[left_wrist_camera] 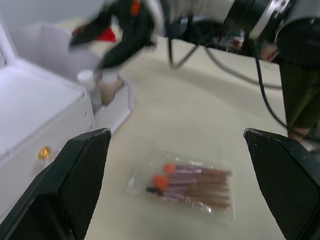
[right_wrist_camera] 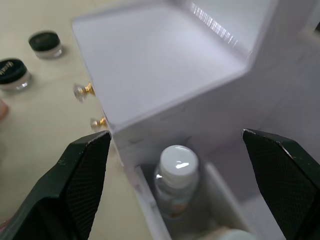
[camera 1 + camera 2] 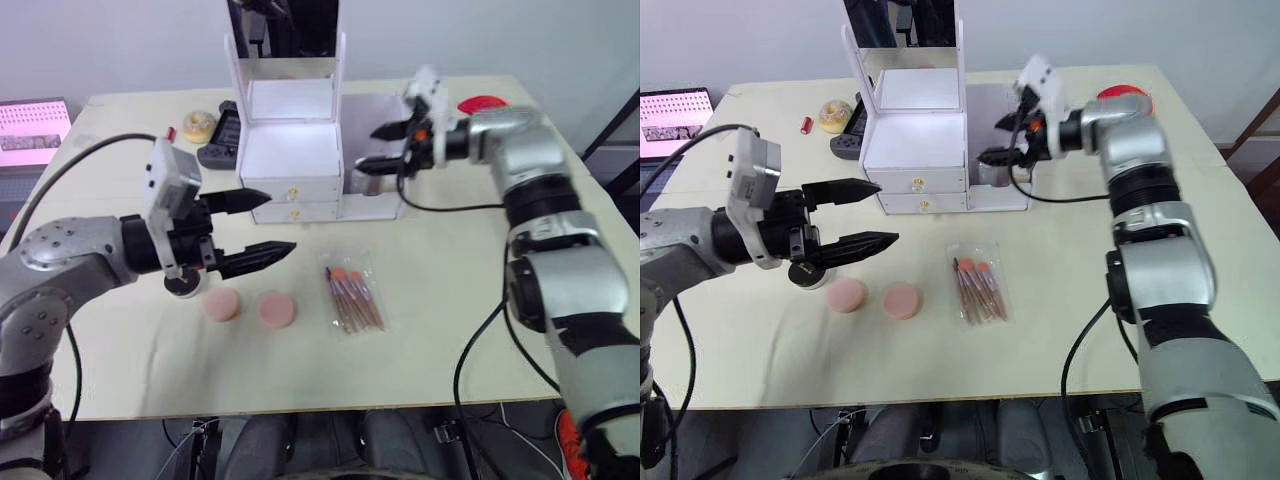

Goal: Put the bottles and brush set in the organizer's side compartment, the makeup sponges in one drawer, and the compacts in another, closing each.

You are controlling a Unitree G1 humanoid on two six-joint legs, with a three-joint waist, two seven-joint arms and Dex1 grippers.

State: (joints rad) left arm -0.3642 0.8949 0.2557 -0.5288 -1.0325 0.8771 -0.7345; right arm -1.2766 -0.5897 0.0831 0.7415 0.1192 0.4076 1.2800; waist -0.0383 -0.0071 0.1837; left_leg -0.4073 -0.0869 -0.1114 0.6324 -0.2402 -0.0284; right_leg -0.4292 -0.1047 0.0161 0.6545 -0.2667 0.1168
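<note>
The white organizer stands at mid-table with both drawers shut. My right gripper hangs open just above its side compartment, where a white-capped bottle stands upright; a second bottle stands beside it. The bagged brush set lies flat in front of the organizer. Two pink makeup sponges rest to its left. My left gripper is open and holds nothing, hovering over a black-lidded compact. Two compacts show in the right wrist view.
A black device, a yellowish ring-shaped item and a small red tube lie behind the organizer on its left. A red disc sits at the far right. A lit screen stands off the table's left edge.
</note>
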